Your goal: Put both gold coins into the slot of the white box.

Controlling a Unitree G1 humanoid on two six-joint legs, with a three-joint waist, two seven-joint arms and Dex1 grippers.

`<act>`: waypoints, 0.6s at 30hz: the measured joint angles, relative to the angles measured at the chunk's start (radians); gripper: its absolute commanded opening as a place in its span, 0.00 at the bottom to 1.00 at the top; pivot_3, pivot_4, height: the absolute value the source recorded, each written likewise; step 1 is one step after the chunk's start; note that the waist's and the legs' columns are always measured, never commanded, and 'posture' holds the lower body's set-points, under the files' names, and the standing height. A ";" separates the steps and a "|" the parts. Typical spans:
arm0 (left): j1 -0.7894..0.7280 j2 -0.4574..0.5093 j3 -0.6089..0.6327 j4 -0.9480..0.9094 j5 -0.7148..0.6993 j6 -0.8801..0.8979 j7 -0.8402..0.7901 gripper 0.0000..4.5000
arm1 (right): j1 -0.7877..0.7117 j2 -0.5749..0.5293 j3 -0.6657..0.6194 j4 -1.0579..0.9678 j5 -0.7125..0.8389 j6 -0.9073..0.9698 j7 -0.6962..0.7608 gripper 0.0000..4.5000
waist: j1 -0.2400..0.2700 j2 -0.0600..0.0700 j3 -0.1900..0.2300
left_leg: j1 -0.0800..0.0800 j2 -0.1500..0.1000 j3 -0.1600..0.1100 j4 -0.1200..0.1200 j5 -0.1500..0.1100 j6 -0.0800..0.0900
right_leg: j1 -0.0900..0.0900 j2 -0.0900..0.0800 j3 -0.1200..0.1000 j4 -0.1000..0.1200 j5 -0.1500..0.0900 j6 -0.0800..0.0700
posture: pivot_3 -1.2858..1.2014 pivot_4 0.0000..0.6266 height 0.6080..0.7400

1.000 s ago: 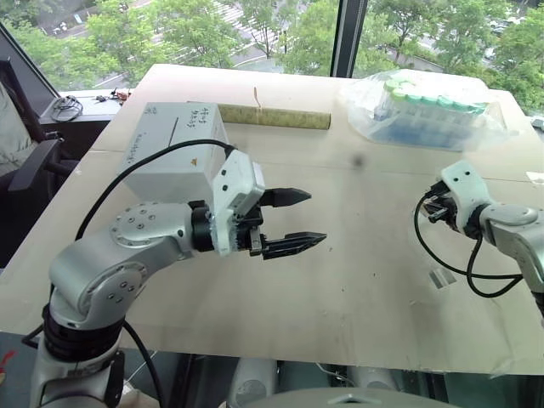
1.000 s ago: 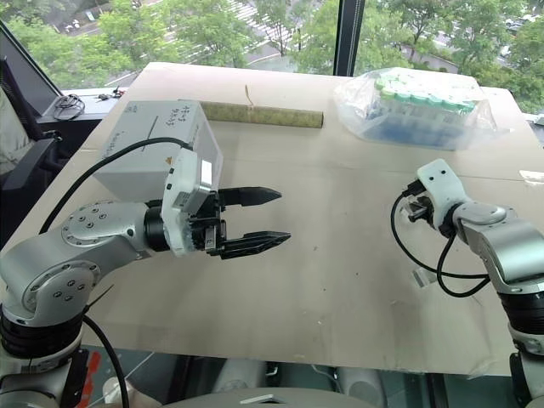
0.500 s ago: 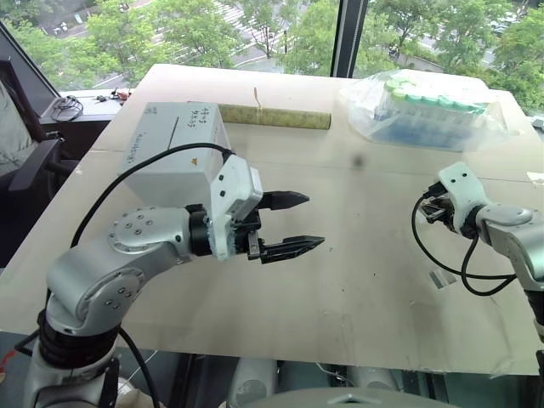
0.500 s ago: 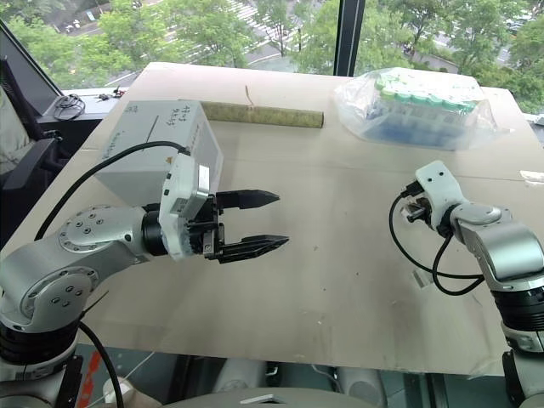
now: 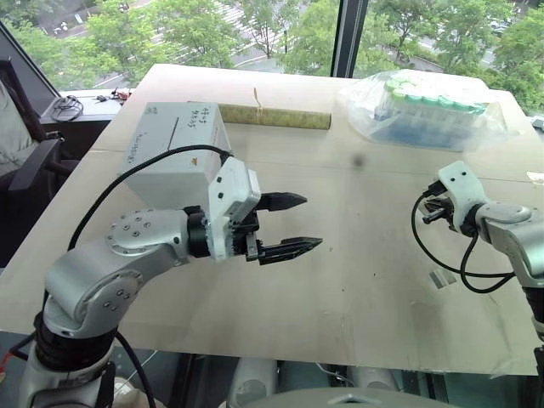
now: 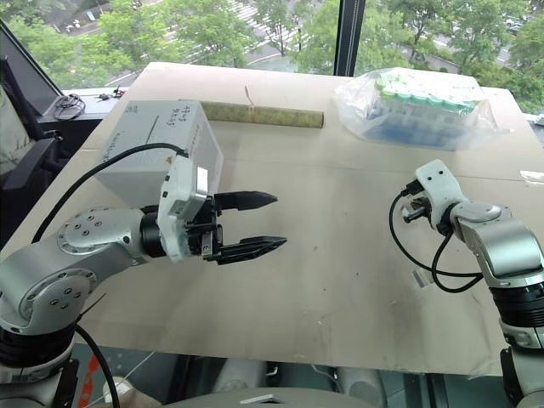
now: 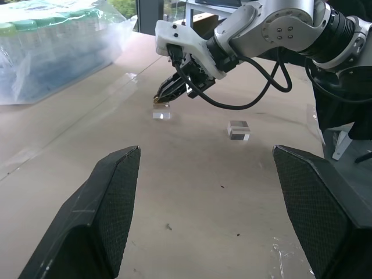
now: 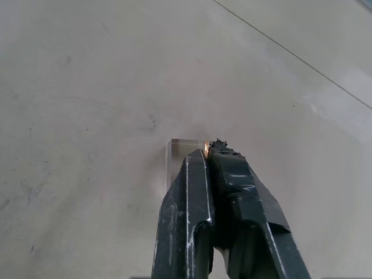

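Since a moment ago your right pincer (image 8: 210, 152) has pinched fully shut, and a sliver of gold coin (image 8: 206, 152) glints between its tips. The left arm has barely drifted.

On the far left of the bench (image 5: 357, 280) stands the white box (image 5: 174, 149), its slot (image 5: 172, 132) a dark line on the top face beside the handwriting. Your left pincer (image 5: 293, 223) hangs near the box, pointing right, jaws wide apart and holding nothing. On the right the shut pincer sits low over the bench, tips at a small clear plastic scrap (image 8: 185, 148).

To do this step well, I would lift straight up and slowly, since the coin seems held only by its edge at the very tips. Check that it comes up with you before carrying it left to the box, and turn it edge-on to the slot.

The head views show the right fingertips poking out past the wrist. The right wrist view shows the gold glint. The left wrist view shows the shut tips from the side and a second clear scrap (image 7: 239, 129) lying just beside them.
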 measured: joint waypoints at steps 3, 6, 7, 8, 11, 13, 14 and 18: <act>0.000 0.000 0.000 0.000 0.000 -0.001 0.001 0.82 | 0.000 0.000 0.000 0.000 -0.003 0.000 0.004 0.01 | 0.000 0.000 0.000 | 0.000 0.000 0.000 0.000 0.000 0.000 | 0.000 0.000 0.000 0.000 0.000 0.000 | 0.52 0.24 1.00; 0.000 0.000 0.000 0.001 0.000 -0.001 0.003 0.82 | 0.000 0.000 -0.004 0.000 -0.002 0.000 0.008 0.01 | 0.000 0.000 0.000 | 0.000 0.000 0.000 0.000 0.000 0.000 | 0.000 0.000 0.000 0.000 0.000 0.000 | 0.52 0.24 1.00; 0.000 -0.002 0.000 0.002 0.000 -0.002 0.005 0.82 | 0.000 0.003 -0.014 -0.002 0.006 0.002 0.014 0.01 | 0.000 0.000 0.000 | 0.000 0.000 0.000 0.000 0.000 0.000 | 0.000 0.000 0.000 0.000 0.000 0.000 | 0.52 0.24 1.00; 0.001 -0.009 0.001 0.004 0.000 -0.005 0.013 0.82 | 0.000 0.008 -0.033 -0.010 0.020 0.009 0.021 0.01 | 0.000 0.000 0.000 | 0.000 0.000 0.000 0.000 0.000 0.000 | 0.000 0.000 0.000 0.000 0.000 0.000 | 0.52 0.24 1.00; -0.002 -0.033 0.004 0.022 -0.006 -0.010 0.035 0.82 | -0.015 0.023 -0.087 -0.047 0.062 0.032 0.035 0.01 | 0.000 0.000 0.000 | 0.000 0.000 0.000 0.000 0.000 0.000 | 0.000 0.000 0.000 0.000 0.002 0.003 | 0.52 0.24 1.00; -0.023 -0.063 0.018 0.056 -0.046 0.002 0.064 0.82 | -0.035 0.042 -0.155 -0.072 0.111 0.067 0.050 0.01 | 0.001 0.000 0.000 | 0.000 0.000 -0.001 0.000 0.000 0.000 | 0.000 0.000 0.000 0.000 0.002 0.003 | 0.52 0.24 1.00; -0.039 -0.073 0.031 0.078 -0.082 0.017 0.082 0.82 | -0.051 0.063 -0.208 -0.084 0.152 0.098 0.058 0.01 | 0.001 0.000 0.000 | 0.000 0.000 -0.001 0.000 0.000 0.000 | 0.000 0.000 0.000 0.000 0.002 0.003 | 0.52 0.24 1.00; -0.091 -0.100 0.072 0.145 -0.208 0.067 0.150 0.82 | -0.125 0.127 -0.367 -0.132 0.321 0.217 0.098 0.01 | 0.000 0.000 0.000 | 0.000 0.000 -0.002 0.000 0.000 0.000 | 0.000 0.000 0.000 0.000 0.002 0.004 | 0.52 0.24 1.00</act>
